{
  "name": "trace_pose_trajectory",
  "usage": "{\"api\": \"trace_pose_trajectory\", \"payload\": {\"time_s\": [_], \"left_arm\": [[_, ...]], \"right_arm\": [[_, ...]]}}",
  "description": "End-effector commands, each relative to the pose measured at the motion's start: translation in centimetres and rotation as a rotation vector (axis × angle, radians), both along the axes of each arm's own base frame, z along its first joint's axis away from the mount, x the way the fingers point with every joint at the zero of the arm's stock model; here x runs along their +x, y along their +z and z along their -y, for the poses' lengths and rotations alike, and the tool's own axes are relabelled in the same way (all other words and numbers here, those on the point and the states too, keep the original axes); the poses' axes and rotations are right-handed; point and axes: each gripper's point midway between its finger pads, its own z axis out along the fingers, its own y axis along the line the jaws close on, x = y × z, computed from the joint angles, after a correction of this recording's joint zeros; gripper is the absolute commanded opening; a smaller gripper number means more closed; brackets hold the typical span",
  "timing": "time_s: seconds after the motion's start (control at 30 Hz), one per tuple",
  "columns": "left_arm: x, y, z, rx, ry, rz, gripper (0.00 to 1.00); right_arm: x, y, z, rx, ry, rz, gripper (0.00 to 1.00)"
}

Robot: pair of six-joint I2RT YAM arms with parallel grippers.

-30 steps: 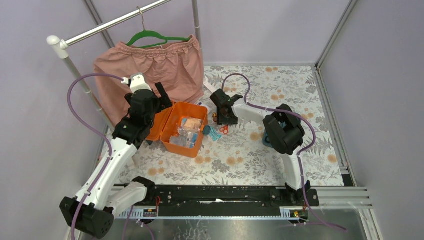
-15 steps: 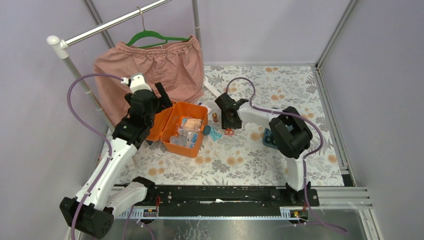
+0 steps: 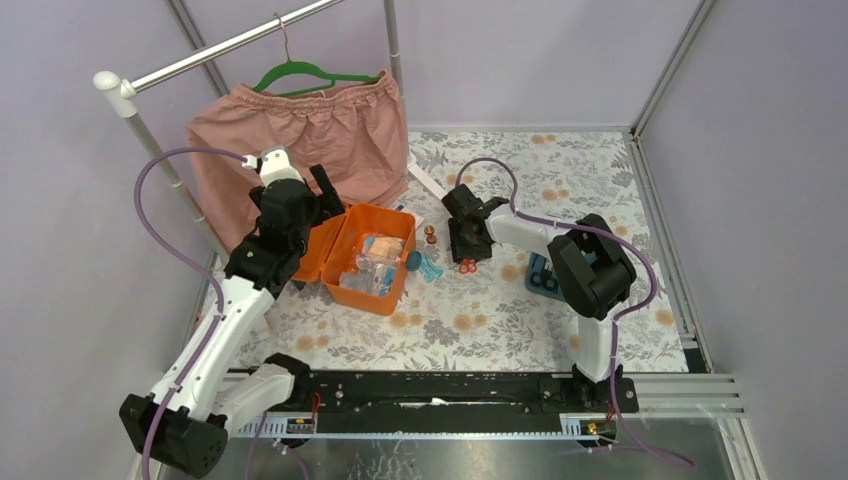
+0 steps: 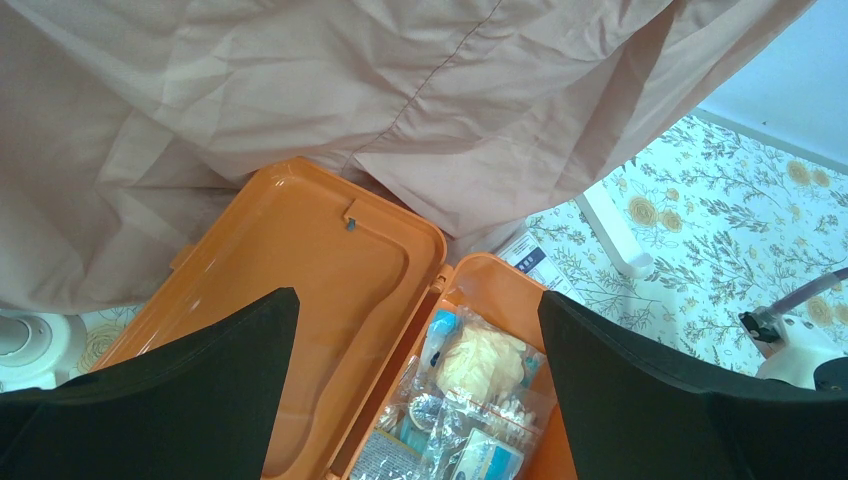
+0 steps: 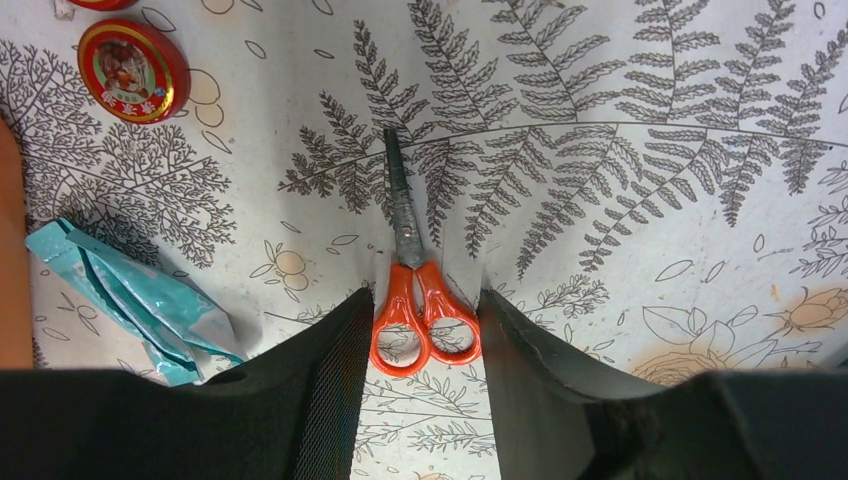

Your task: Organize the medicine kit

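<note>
Medicine kit point(image 3: 366, 256): orange box, open, on the left half of the floral table point(image 3: 600, 200), lid point(image 4: 300, 290) swung flat to the left of the base. The base holds clear-wrapped packets and a pale yellow bundle point(image 4: 478, 362). The far edge of the lid lies under the hem of the pink garment point(image 3: 310, 140), which hangs from a green hanger point(image 3: 312, 72) on the rail. My left pincer point(image 4: 418, 298) hangs above the kit over the seam between lid and base, released, fingers spread wide, touching nothing. Just beside the base on its right lies a crumpled teal packet point(image 5: 130, 300), and beyond that a small round red tin point(image 5: 133, 56). Right of these are the orange-handled scissors point(image 5: 408, 230), flat on the table, blades closed and pointing away from me. My right pincer point(image 5: 425, 300) is down over them, half-closed, one finger on each side of the handle loops and right up against them; I cannot tell whether the pads press on the loops or only flank them. A dark teal piece point(image 3: 537, 277) sits on the table beside my right arm, well apart from the box and mostly hidden by the arm.
</note>
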Motion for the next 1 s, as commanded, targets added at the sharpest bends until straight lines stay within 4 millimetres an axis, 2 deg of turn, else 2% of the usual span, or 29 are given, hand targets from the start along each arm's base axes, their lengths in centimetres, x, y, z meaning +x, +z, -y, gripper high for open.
{"api": "trace_pose_trajectory", "payload": {"time_s": [0.0, 0.2, 0.33, 0.5, 0.57, 0.97], "left_arm": [[0.1, 0.5, -0.2, 0.003, 0.013, 0.033, 0.99], [0.1, 0.5, -0.3, 0.005, 0.015, 0.032, 0.99], [0.2, 0.4, -0.2, 0.004, 0.013, 0.029, 0.99], [0.2, 0.3, -0.3, 0.007, 0.015, 0.027, 0.99], [0.2, 0.3, -0.2, 0.006, 0.015, 0.028, 0.99], [0.2, 0.3, -0.2, 0.004, 0.014, 0.027, 0.99]], "right_arm": [[-0.1, -0.8, 0.2, -0.036, 0.072, -0.049, 0.51], [0.0, -1.3, 0.8, -0.070, 0.067, -0.054, 0.43], [0.4, -1.6, 1.4, -0.113, 0.063, -0.048, 0.36], [0.6, -2.0, 1.3, -0.110, 0.062, -0.043, 0.21], [0.7, -1.9, 1.2, -0.104, 0.055, -0.037, 0.19], [1.8, 2.2, 1.4, 0.004, 0.021, 0.025, 0.17]]}}
